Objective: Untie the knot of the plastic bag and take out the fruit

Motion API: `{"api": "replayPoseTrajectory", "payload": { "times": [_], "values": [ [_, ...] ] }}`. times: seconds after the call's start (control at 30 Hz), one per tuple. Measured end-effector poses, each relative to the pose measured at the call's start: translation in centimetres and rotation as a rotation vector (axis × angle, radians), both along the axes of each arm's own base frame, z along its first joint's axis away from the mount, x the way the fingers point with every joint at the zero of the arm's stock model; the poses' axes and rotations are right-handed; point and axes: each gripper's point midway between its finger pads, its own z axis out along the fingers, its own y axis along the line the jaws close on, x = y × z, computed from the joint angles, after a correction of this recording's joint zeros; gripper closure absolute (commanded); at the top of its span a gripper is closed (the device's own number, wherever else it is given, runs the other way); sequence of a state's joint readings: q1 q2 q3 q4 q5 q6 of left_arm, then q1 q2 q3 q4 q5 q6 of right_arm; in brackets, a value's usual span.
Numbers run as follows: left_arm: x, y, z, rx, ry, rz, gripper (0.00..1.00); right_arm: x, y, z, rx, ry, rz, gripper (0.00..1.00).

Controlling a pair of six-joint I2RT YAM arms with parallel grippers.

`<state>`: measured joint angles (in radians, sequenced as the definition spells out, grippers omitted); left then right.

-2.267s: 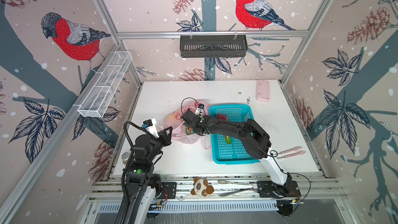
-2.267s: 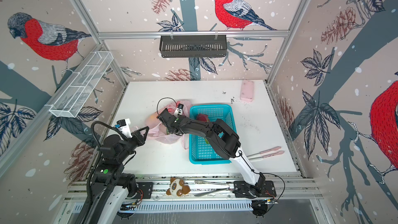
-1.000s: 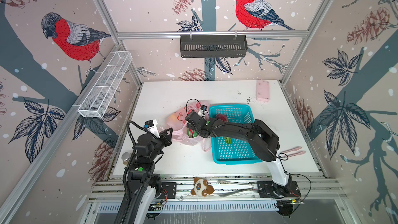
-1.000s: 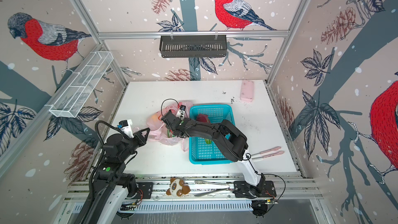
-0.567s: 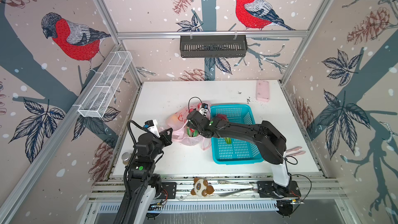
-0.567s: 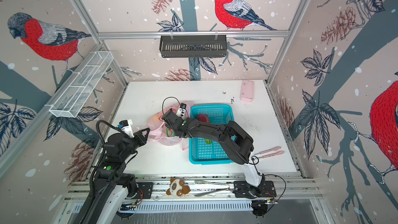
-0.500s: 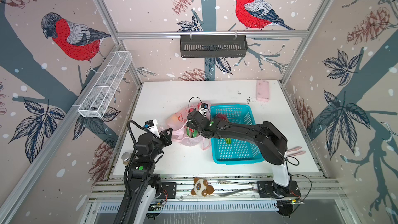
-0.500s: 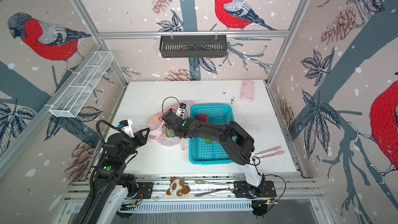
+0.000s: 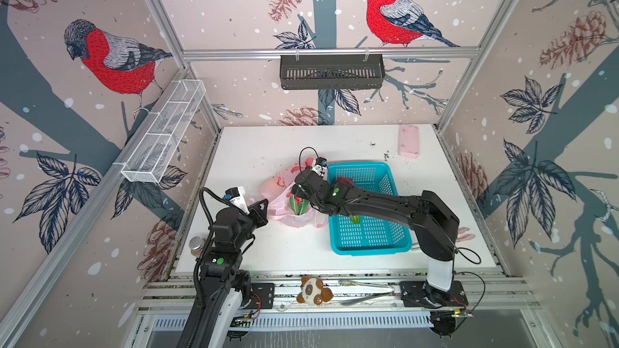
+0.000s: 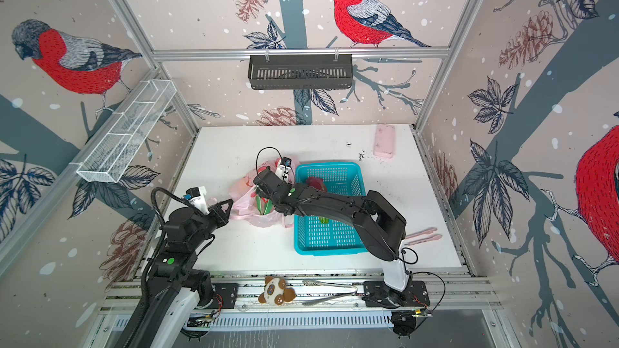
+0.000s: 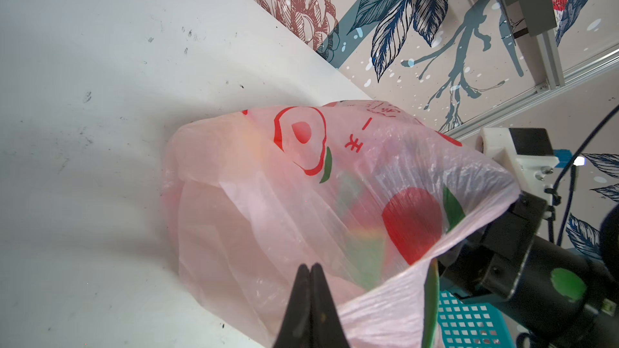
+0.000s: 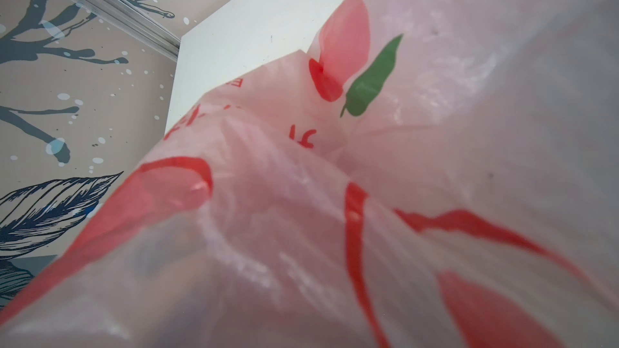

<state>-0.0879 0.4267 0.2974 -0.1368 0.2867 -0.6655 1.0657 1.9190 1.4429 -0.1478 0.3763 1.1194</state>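
Observation:
The pale-pink plastic bag (image 9: 284, 210) (image 11: 268, 195) lies left of the basket with its mouth gaping; the knot is out of view. My left gripper (image 9: 266, 201) (image 11: 310, 266) is shut on the bag's near-left edge, and the plastic is pulled taut towards it. My right gripper (image 9: 295, 194) reaches across into the bag's mouth, its fingers hidden by plastic. The bag (image 12: 435, 128) fills the right wrist view. A magenta dragon fruit (image 9: 299, 205) with green scales shows in the bag just under that gripper. Another dragon fruit (image 9: 344, 182) lies in the basket's far-left corner.
The blue basket (image 9: 368, 241) stands right of the bag, under my right arm. A pink block (image 9: 408, 140) lies at the back right and pink tongs (image 9: 466, 233) at the right edge. A jar (image 9: 196, 244) sits at the front left, and a plush toy (image 9: 313, 291) on the front rail.
My right arm's elbow has swung out to the right while its gripper rose in the bag's mouth. The left gripper has stayed put, shut.

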Motion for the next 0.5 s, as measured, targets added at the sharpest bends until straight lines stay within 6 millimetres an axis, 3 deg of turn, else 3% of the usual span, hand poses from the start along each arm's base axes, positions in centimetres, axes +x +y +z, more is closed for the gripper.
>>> {"api": "replayPoseTrajectory", "payload": {
  "times": [0.17, 0.5],
  "values": [
    [-0.1, 0.1, 0.6, 0.0, -0.022, 0.005, 1.0, 0.2, -0.3, 0.2, 0.001, -0.008, -0.01, 0.75],
    [-0.9, 0.9, 3.9, -0.006, -0.107, 0.052, 1.0, 1.1, -0.6, 1.3, 0.024, -0.029, -0.039, 0.75]
  ]
}}
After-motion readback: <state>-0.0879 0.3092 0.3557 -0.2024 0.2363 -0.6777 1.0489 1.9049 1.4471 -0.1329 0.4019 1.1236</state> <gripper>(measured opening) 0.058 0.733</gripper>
